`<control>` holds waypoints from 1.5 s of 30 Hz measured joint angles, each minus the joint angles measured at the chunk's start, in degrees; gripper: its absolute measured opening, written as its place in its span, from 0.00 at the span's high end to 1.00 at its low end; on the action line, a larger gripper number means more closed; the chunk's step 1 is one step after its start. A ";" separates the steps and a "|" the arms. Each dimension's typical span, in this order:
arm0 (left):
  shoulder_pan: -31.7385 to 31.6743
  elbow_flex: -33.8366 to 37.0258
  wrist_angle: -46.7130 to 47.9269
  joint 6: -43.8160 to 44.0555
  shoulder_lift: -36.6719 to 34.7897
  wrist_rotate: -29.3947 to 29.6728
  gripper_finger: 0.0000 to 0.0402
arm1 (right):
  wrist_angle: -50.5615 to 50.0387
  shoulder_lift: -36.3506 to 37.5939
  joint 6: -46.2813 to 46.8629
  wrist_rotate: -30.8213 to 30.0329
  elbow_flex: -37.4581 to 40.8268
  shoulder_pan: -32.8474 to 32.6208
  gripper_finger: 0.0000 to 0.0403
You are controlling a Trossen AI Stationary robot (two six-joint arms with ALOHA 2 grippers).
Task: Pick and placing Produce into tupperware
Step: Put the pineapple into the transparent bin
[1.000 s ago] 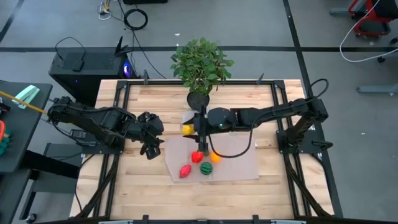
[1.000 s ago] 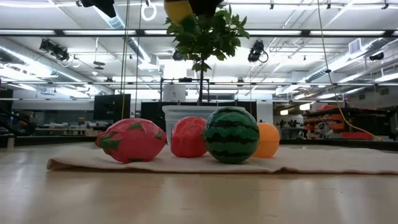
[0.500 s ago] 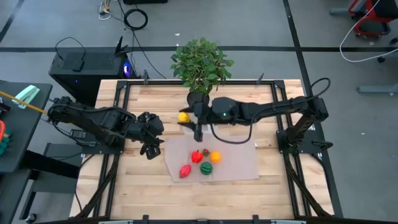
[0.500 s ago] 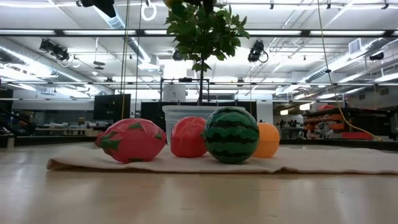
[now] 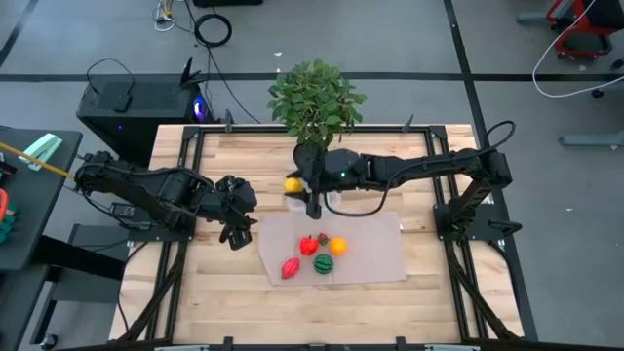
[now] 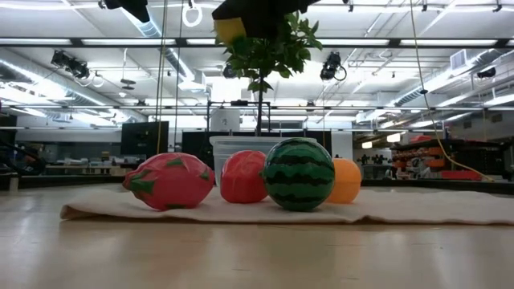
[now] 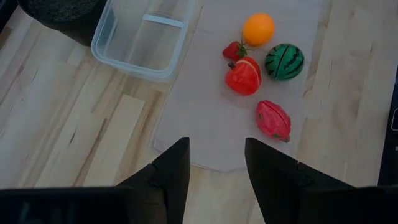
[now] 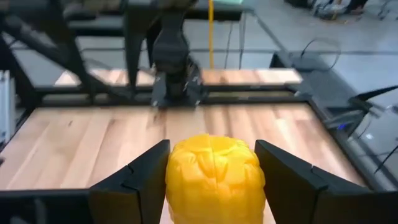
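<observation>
My right gripper [image 5: 295, 185] is shut on a yellow produce piece [image 8: 214, 177], high above the clear tupperware [image 7: 143, 37], which stands empty in front of the plant pot [image 7: 59, 12] and is mostly hidden under the arm in the high view. A red dragon fruit [image 5: 290, 268], a red tomato [image 5: 309, 245], a small strawberry [image 7: 234, 50], an orange [image 5: 337, 246] and a watermelon [image 5: 323, 263] rest on the pale mat [image 5: 375, 255]. My left gripper [image 7: 214, 162] is open and empty at the mat's left edge. My right gripper pinches the yellow produce by its two opposite sides [image 8: 174, 180] between its two fingers [image 8: 140, 183]. The fingers lie about level and point toward the table's left side. The piece is lifted clear, high over the table, and shows at the top of the low view [image 6: 230, 30].
A leafy potted plant [image 5: 314, 97] stands at the table's far middle, just beyond the tupperware. The mat covers the table's middle; bare wood [image 5: 214, 292] lies to its left and right. Black frame rails [image 5: 185, 175] run along the table's edges.
My right gripper has carried the yellow produce from over the mat toward the table's far edge, over the tupperware. It rose almost out of the low view's top, then came down a little. The produce on the mat has stayed put.
</observation>
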State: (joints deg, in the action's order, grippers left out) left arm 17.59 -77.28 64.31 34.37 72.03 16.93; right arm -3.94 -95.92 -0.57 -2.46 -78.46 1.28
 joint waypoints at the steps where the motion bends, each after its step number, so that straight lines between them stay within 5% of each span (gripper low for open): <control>1: 0.01 0.00 0.00 0.00 0.00 -0.02 0.60 | 0.30 -0.04 0.59 0.00 0.59 -0.30 0.43; 11: 0.01 0.00 0.00 0.00 0.00 0.00 0.60 | 8.10 -0.04 8.93 -3.15 12.99 -1.90 0.43; 19: -0.01 0.00 0.00 0.00 0.00 0.00 0.60 | 10.88 -0.08 23.60 -16.77 15.50 -1.26 0.44; 23: 0.01 0.00 -0.01 0.00 0.00 0.00 0.60 | 2.33 -0.06 30.37 -22.28 13.17 -1.90 0.44; 37: 0.01 0.00 -0.22 0.00 0.04 0.00 0.60 | -2.77 -5.55 43.20 -17.79 11.30 1.40 0.44; 45: 0.01 0.00 -0.42 1.45 0.01 -0.03 0.60 | -14.77 -13.51 40.86 -16.59 -1.53 1.60 0.44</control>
State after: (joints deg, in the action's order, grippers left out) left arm 17.61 -77.28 63.90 35.82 72.04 16.90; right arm -18.71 -109.43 40.28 -19.05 -79.99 2.87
